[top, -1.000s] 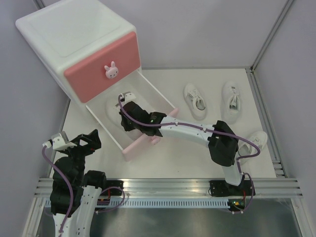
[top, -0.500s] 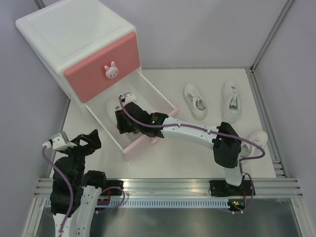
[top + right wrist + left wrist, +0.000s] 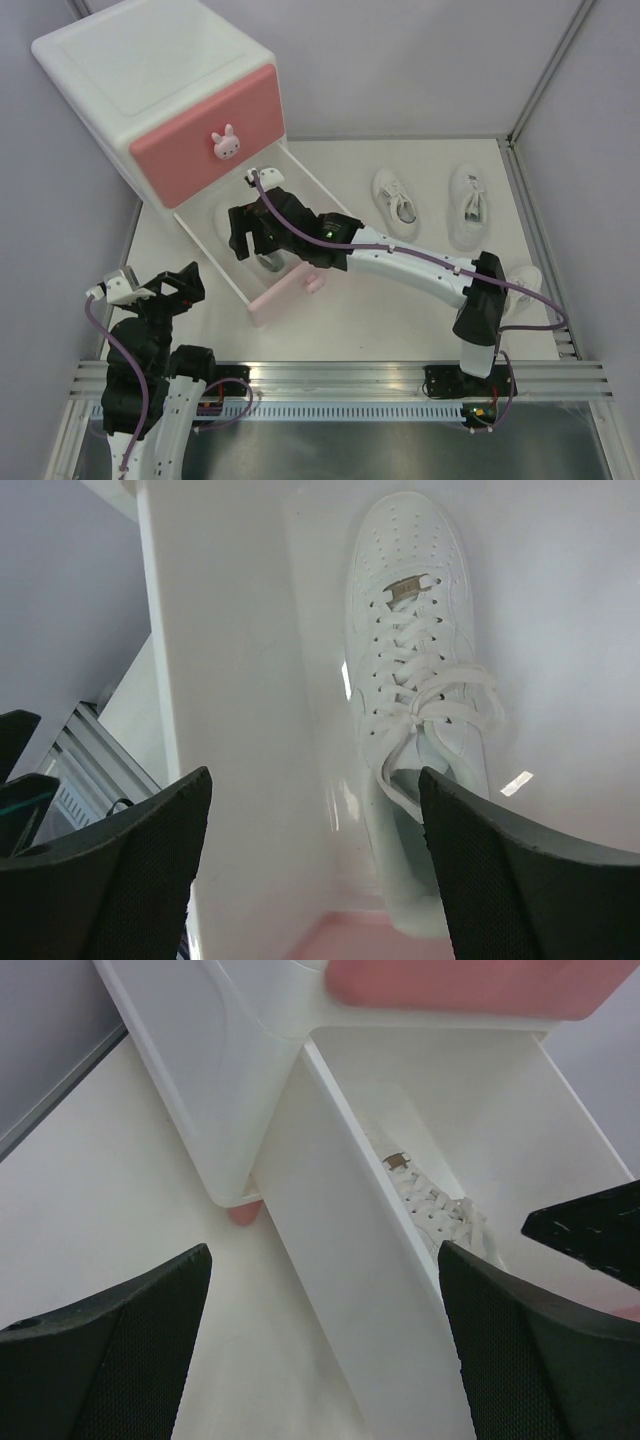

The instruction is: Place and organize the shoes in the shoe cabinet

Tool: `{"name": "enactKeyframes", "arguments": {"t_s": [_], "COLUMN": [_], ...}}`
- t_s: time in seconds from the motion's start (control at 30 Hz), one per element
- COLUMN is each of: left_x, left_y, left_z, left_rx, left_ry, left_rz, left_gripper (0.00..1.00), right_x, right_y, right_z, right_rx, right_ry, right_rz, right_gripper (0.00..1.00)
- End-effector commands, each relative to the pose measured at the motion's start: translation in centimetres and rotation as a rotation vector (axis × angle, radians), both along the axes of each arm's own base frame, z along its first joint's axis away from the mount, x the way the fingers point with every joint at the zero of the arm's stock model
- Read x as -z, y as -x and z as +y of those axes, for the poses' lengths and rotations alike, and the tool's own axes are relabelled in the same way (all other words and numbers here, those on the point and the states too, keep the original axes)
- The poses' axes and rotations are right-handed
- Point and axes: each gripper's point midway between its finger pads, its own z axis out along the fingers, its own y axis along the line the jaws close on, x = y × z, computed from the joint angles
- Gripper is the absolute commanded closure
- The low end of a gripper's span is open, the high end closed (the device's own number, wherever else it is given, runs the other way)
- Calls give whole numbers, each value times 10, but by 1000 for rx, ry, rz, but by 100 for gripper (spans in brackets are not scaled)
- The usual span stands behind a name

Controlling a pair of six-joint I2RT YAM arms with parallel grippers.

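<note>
Right gripper hangs with fingers spread wide above the pulled-out lower drawer. One sneaker lies flat just beside a side wall, probably leaving room for its partner. Three more sneakers wait on the table.

White sneaker lies in cabinet's open drawer.

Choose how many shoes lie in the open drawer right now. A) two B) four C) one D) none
C: the right wrist view shows a single shoe on the drawer floor, while three more shoes lie out on the table.
</note>
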Motion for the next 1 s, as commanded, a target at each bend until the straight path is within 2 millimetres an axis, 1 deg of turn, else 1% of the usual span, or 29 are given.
{"name": "enactKeyframes", "arguments": {"t_s": [0.0,0.03,0.07,0.13,0.2,0.23,0.27,0.3,0.37,0.4,0.43,0.47,0.5,0.53,0.57,0.6,0.63,0.67,0.7,0.73,0.77,0.8,0.83,0.87,0.9,0.93,0.97], "left_x": [-5,-6,-4,-5,-5,-6,-5,-6,-6,-6,-6,-6,-6,-6,-6,-7,-8,-8,-7,-8,-8,-8,-8,-8,-9,-9,-9], "left_y": [4,5,4,5,5,5,5,5,5,5,5,5,5,5,6,6,7,6,6,7,6,6,7,7,7,7,7], "left_z": [3,3,4,4,3,4,3,3,3,3,2,2,2,2,2,2,2,3,2,3,3,2,2,2,2,2,2], "left_rx": [-20,-20,-20,-20,-19,-20,-19,-19,-16,-14,-10,-9,-9,-9,-11,-11,-12,-12,-12,-14,-12,-12,-12,-11,-11,-11,-11], "left_ry": [18,18,16,16,17,18,17,17,15,17,16,14,16,15,16,16,17,15,15,15,14,13,14,12,14,13,13], "left_rz": [-44,-46,-44,-46,-47,-49,-49,-50,-50,-49,-51,-51,-50,-53,-53,-54,-57,-59,-56,-59,-57,-55,-58,-58,-61,-61,-61], "left_gripper": [4,4,3,3,3,3,3,3,3,2,2,2,2,2,2,2,2,2,2,2,2,2,2,2,2,1,1], "right_x": [-47,-56,-58,-71,-75,-84,-85,-93,-92,-102,-95,-94,-102,-91,-89,-93,-78,-73,-71,-52,-46,-41,-21,-15,-8,9,15], "right_y": [10,11,9,8,5,3,0,-7,-15,-17,-31,-37,-50,-56,-61,-73,-77,-79,-89,-92,-96,-102,-103,-105,-110,-109,-112], "right_z": [-16,-22,-28,-42,-55,-65,-73,-91,-110,-126,-144,-156,-184,-199,-214,-242,-258,-270,-299,-315,-328,-355,-370,-380,-404,-416,-426], "right_rx": [-25,-32,-15,-9,7,23,34,74,111,131,175,199,261,290,321,385,409,421,488,510,535,587,606,619,668,688,707], "right_ry": [-41,-42,-24,-6,34,35,55,62,81,69,89,94,86,112,126,130,164,172,177,210,215,207,231,222,214,224,221], "right_rz": [-48,-68,-84,-132,-156,-170,-182,-196,-201,-215,-205,-203,-214,-202,-203,-210,-190,-177,-169,-136,-122,-102,-63,-54,-29,9,18], "right_gripper": [11,10,9,8,7,6,5,4,3,2,2,2,2,2,2,2,2,2,2,2,2,2,2,2,2,2,2]}}
